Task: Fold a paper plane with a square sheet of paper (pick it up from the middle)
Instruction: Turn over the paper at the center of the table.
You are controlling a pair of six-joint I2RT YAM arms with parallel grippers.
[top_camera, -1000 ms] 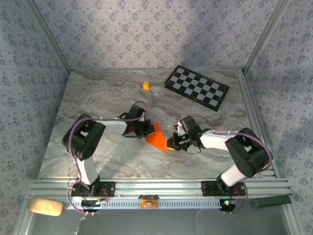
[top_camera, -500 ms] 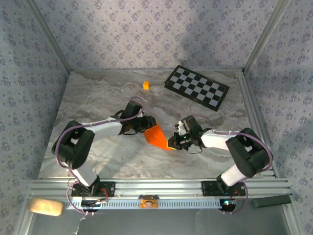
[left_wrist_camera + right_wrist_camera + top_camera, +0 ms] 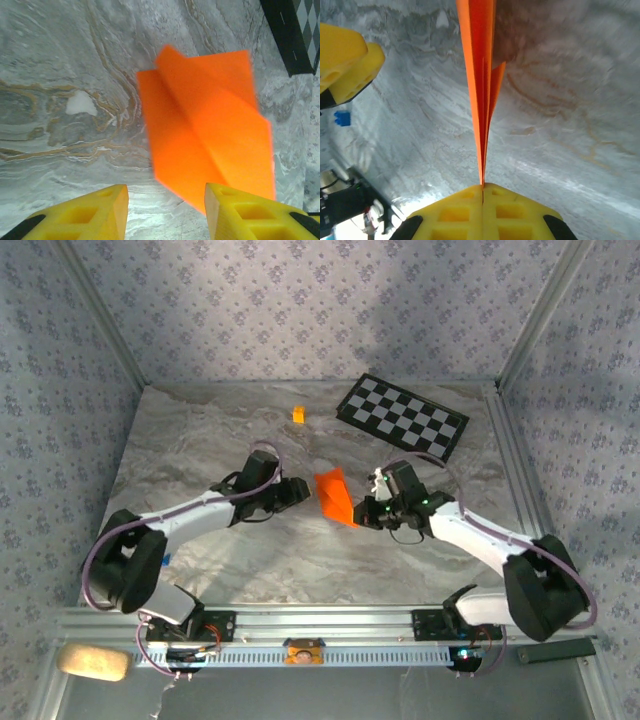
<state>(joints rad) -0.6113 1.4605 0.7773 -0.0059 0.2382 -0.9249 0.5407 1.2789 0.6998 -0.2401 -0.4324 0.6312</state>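
The bright orange paper plane (image 3: 334,496) is a folded, pointed shape held off the table at the middle. My right gripper (image 3: 366,512) is shut on its edge; in the right wrist view the paper plane (image 3: 481,95) runs edge-on from the closed yellow fingers (image 3: 455,212). My left gripper (image 3: 297,490) stands open just left of it, touching nothing. In the left wrist view the paper plane (image 3: 210,130) shows its centre crease, beyond the spread yellow fingers (image 3: 90,212).
A black-and-white checkered board (image 3: 402,416) lies at the back right. A tiny orange-yellow cube (image 3: 298,414) sits at the back centre. The left gripper's yellow fingers (image 3: 347,62) show at the left of the right wrist view. Aluminium rails (image 3: 320,625) edge the table front.
My left gripper has let go of the paper and drawn back to the left. My right gripper has lifted the plane up and away, towards the back of the table.
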